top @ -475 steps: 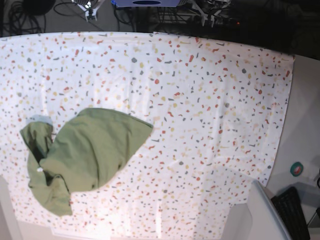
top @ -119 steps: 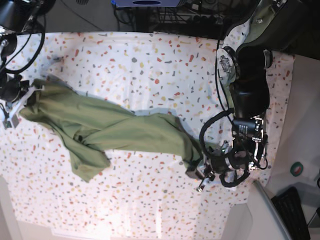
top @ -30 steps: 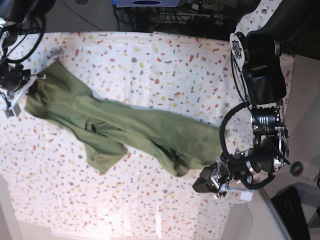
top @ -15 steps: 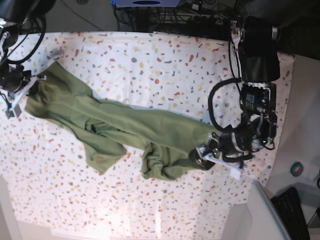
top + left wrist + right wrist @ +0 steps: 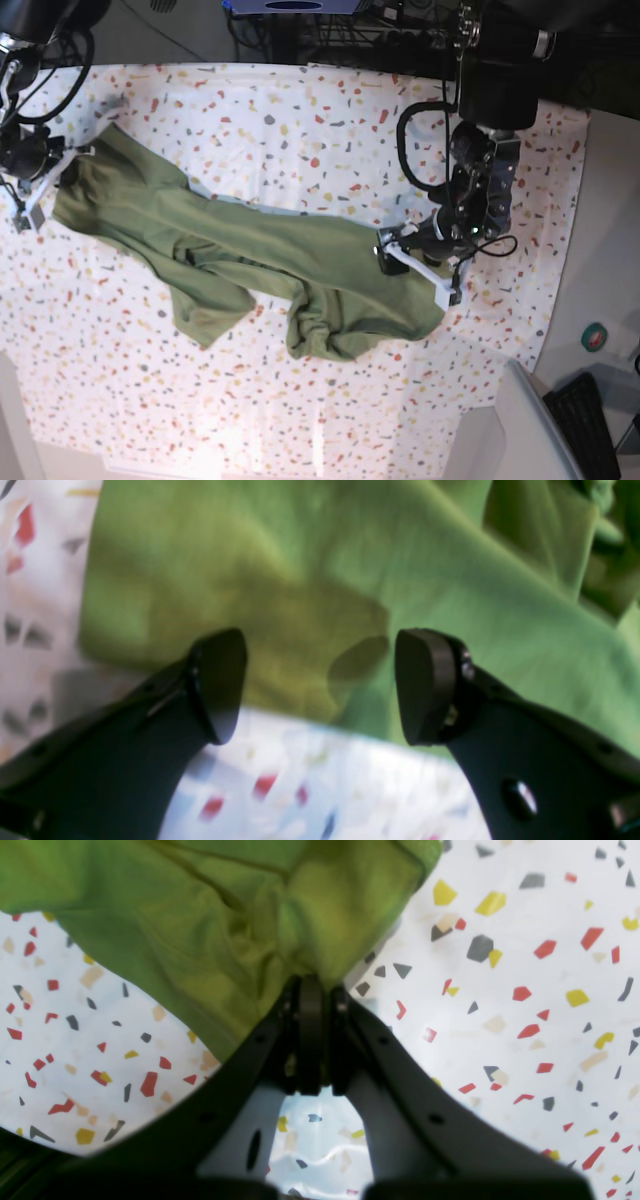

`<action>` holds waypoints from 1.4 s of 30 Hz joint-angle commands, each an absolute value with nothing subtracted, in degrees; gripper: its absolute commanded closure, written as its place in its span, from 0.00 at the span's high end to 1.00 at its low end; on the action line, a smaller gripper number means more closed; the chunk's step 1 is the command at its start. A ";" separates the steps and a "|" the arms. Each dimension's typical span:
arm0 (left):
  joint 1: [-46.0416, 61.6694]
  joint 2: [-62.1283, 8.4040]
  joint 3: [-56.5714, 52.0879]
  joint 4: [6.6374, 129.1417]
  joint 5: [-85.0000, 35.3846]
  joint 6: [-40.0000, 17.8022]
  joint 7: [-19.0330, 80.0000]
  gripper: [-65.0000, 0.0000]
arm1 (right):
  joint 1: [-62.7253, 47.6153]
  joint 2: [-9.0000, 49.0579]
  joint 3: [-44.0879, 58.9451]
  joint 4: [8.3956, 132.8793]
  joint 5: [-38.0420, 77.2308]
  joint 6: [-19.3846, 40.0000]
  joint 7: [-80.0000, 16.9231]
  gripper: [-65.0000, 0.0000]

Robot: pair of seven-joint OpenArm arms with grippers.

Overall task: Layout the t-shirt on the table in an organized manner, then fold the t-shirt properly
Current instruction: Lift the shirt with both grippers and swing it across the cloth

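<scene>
The olive-green t-shirt (image 5: 270, 250) lies stretched and rumpled across the speckled table (image 5: 330, 130), from the left edge to right of centre. My right gripper (image 5: 45, 185) at the far left is shut on a bunched corner of the t-shirt (image 5: 200, 915), and in the right wrist view the right gripper (image 5: 310, 985) pinches the fabric above the table (image 5: 525, 1015). My left gripper (image 5: 418, 272) hovers open over the shirt's right end. In the left wrist view the left gripper (image 5: 320, 685) stands wide, with the t-shirt (image 5: 300, 555) lying flat below it and nothing held.
Plain grey-white surface (image 5: 610, 230) lies beyond the cloth's right edge, with a small teal round object (image 5: 594, 338) on it. A grey box (image 5: 520, 430) and a dark keyboard-like item (image 5: 585, 425) sit at the bottom right. Cables and dark equipment (image 5: 300, 25) line the far edge.
The left gripper has opened and moved from the table's far edge toward the front, over the shirt's right end. That end now lies mostly flat on the table. The right gripper has moved from the far edge to the shirt's left end.
</scene>
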State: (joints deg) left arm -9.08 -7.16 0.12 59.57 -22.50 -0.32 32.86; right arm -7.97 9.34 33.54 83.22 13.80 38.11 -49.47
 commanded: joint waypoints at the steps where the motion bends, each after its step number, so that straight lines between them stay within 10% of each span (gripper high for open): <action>1: -6.81 -9.19 -0.40 61.23 -21.67 1.10 36.97 0.70 | -7.69 9.89 33.80 84.18 14.37 38.02 -48.57 0.00; 19: 8.22 -12.79 -0.66 87.16 -31.08 1.10 41.54 0.70 | -7.69 7.69 34.24 84.62 14.37 38.02 -48.48 0.00; 42: -14.29 -9.36 -1.89 55.16 -31.08 1.10 36.09 0.69 | -7.16 7.60 33.98 84.35 14.37 38.02 -48.48 0.00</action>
